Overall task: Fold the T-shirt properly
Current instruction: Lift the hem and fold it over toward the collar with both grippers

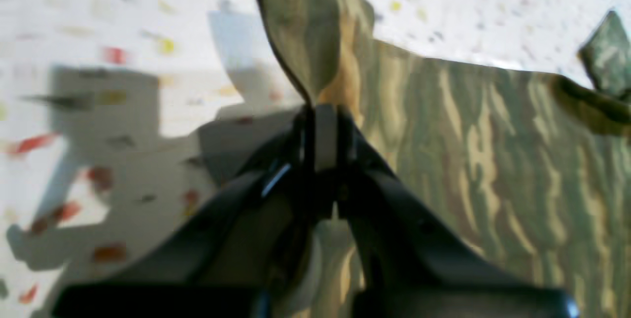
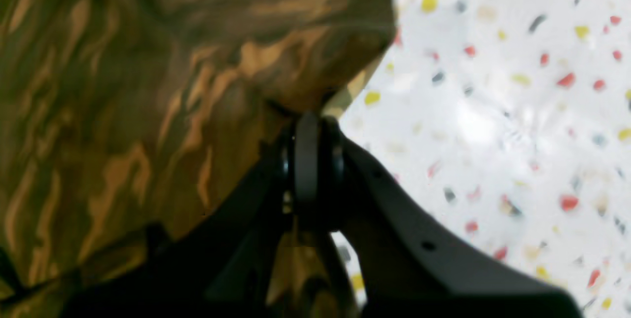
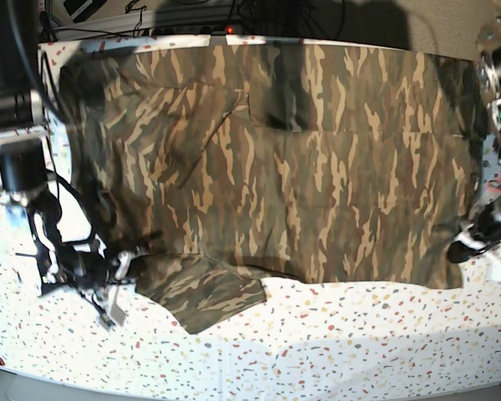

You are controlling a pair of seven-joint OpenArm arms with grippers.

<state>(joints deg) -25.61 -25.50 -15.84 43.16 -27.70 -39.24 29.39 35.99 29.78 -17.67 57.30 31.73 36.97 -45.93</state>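
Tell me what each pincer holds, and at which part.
Both hold the camouflage cloth T-shirt: the left pincer pinches a raised fold at its edge, the right pincer its corner edge.

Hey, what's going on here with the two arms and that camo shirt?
A two-armed robot is folding a camouflage T-shirt spread across a speckled table. The left gripper is shut on a pinch of the shirt's edge, and the right gripper is shut on fabric at the opposite side. The far side is already folded over.

- White tabletop (image 3: 334, 334) speckled with red, yellow and grey flecks.
- Dark cables (image 3: 192, 12) along the far edge.
- Bright overhead light, hard shadows.
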